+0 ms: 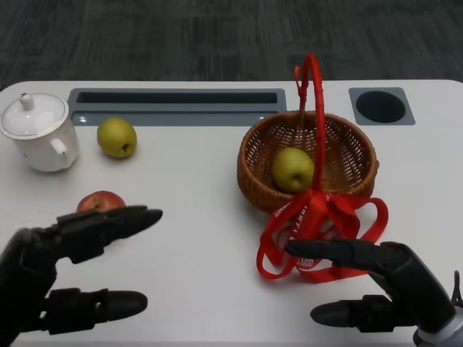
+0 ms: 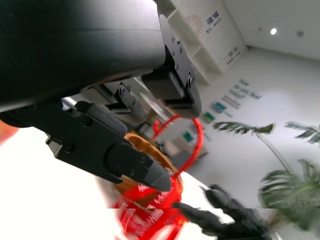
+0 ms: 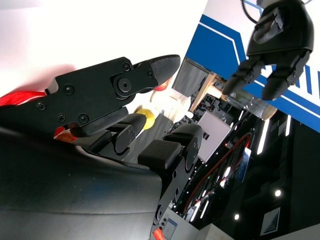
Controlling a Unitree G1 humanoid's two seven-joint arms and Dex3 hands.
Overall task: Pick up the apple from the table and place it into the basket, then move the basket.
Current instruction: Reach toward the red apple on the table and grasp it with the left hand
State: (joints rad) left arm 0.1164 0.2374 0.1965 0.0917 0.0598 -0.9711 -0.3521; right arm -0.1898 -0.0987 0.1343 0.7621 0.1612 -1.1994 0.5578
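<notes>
Left hand: the black many-fingered left hand (image 1: 69, 264) is seen at the near left edge of the white table (image 1: 188, 238); its fingers are spread, thumb apart from the rest, and nothing is held.
Right hand: the black right hand (image 1: 369, 278) is seen at the near right edge, fingers apart and empty; one fingertip lies just at the red ribbon bow (image 1: 318, 224).
Apple: the small red apple (image 1: 100, 202) is found on the table just beyond the left hand's upper fingers, partly hidden by them; whether it is touched cannot be told.
Basket: the round brown wicker basket (image 1: 307, 155) with an upright red handle is placed right of centre; a yellow-green fruit (image 1: 292, 169) lies inside it.
Other fruit: a second yellow-green fruit (image 1: 116, 136) is seen on the table at the far left.
Teapot: a white lidded ceramic teapot (image 1: 37, 130) stands beside that fruit, near the left edge.
Table fittings: a grey recessed slot (image 1: 177, 99) and a round dark cup hole (image 1: 380, 106) are set along the far edge.
</notes>
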